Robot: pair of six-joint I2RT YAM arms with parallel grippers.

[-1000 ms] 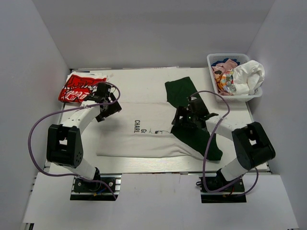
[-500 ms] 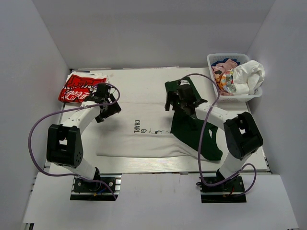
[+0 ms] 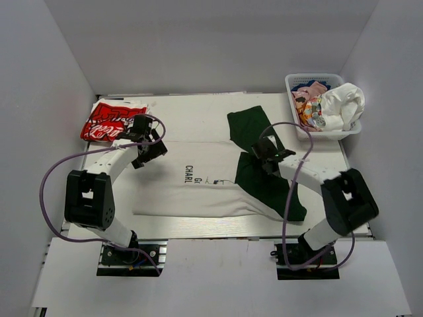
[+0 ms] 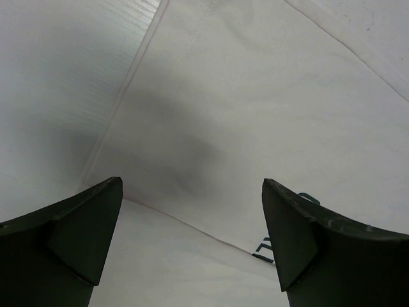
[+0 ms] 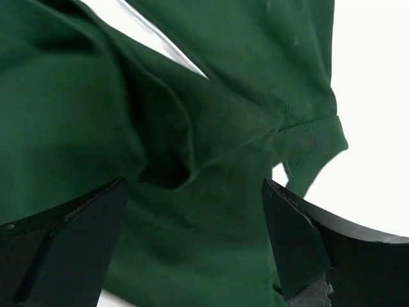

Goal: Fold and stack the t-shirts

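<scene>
Two arms reach over the table (image 3: 324, 148) in the overhead view. The left gripper (image 3: 152, 152) hangs above the far left part of the white t-shirt (image 3: 198, 191). That shirt lies spread flat across the middle of the table, with a line of black text near its centre. The right gripper (image 3: 259, 157) sits over the dark green t-shirt (image 3: 246, 124). It is a long, rumpled shape running from the far middle of the table toward the near right, and its near part overlaps the right end of the white t-shirt. A red-and-white t-shirt (image 3: 109, 120) lies folded at the far left corner, well apart from the right gripper and near the left one. At the far right corner stands a white basket (image 3: 291, 82) heaped with more clothes — a white shirt (image 3: 344, 102) on top at the right and a pink shirt (image 3: 305, 100) beside it.

Left wrist view: both fingers (image 4: 64, 249) stand wide apart with nothing between them. Beneath lies smooth white cloth, with a scrap of black print just beside the right-hand finger and the ribbed table surface at the upper left.

Right wrist view: the fingers (image 5: 64, 256) are likewise spread wide and grip nothing. Beneath is green cloth gathered into a soft fold in the gap, with a hemmed sleeve edge at the right — white shows beyond it.
</scene>
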